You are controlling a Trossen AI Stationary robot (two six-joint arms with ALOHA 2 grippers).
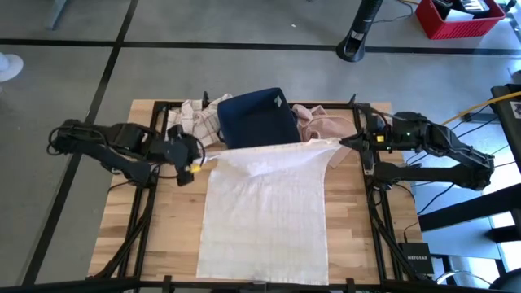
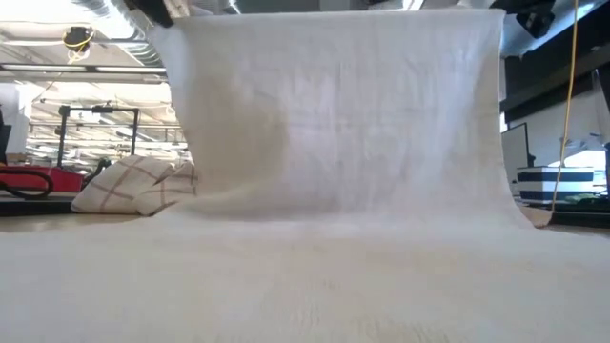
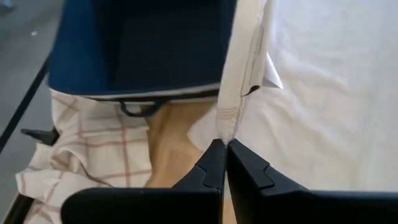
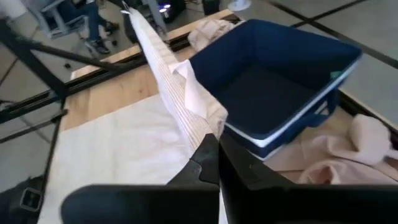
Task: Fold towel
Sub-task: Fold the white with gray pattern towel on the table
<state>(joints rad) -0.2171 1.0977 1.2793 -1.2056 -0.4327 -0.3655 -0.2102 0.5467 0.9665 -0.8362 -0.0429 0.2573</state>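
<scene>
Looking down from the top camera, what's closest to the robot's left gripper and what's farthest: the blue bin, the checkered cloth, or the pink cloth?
From the left gripper, which pinches the white towel's corner:
1. Checkered cloth, just behind it at the table's back left.
2. Blue bin, back middle.
3. Pink cloth, back right, nearer the right gripper.

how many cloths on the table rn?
3. White towel spread mid-table, far corners pinched by left gripper and right gripper; plaid cloth left of the blue bin; pink cloth right of it. More may be hidden.
</scene>
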